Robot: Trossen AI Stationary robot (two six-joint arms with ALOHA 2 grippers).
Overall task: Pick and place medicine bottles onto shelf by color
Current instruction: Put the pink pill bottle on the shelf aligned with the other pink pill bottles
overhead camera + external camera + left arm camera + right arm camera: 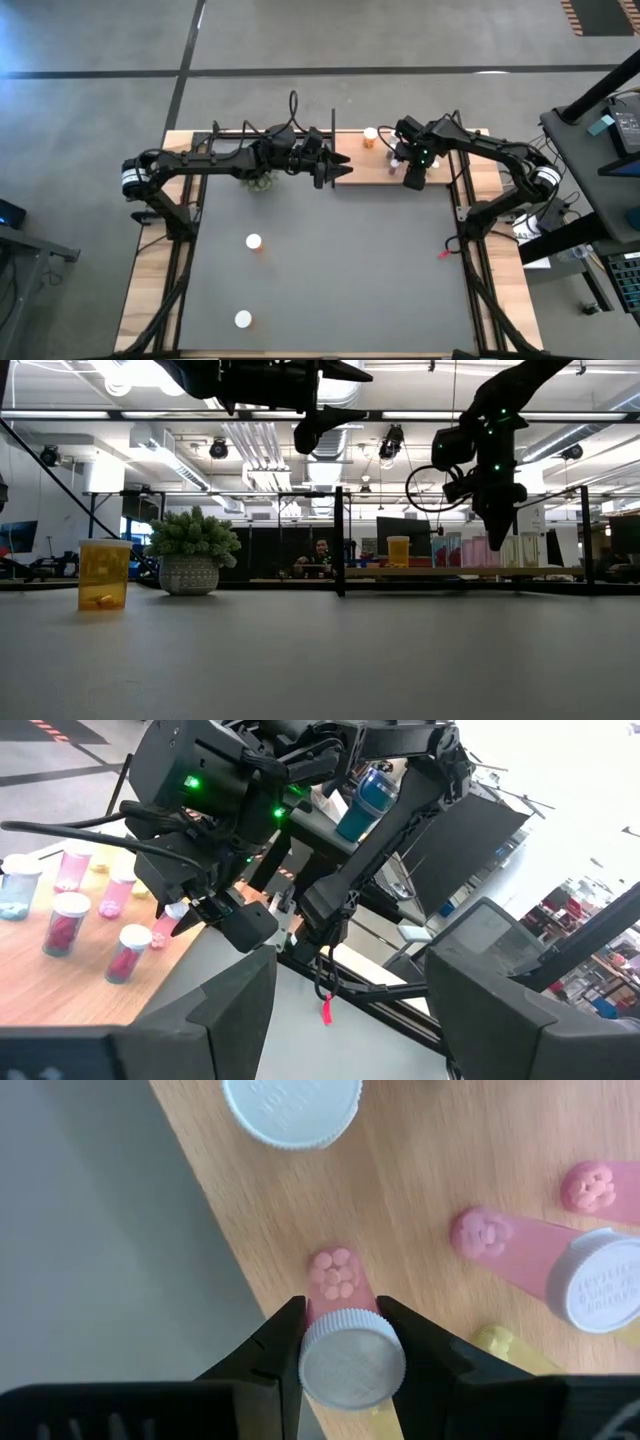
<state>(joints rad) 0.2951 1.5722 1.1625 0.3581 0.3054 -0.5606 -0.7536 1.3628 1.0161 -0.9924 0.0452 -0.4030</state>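
Now, right pincer (343,1342): my fingers pinch a pink vial (340,1330) over the shelf (420,1210) edge.
Left pincer (335,168): mine, spread, empty.

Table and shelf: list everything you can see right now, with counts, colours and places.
Shelf: one, light wood, far edge of table.
Orange bottles on table: two, white caps, one mid-table, one nearer the front.
Orange bottle: one, standing on shelf.
Pink vials: several, white caps, standing on shelf.
Blue vial: one, on shelf.
Plant ball: one, green, grey pot, far left of table.
Person: one, in the room behind.
Left hand: open, empty, above shelf end.
Right hand: shut on pink vial over shelf.
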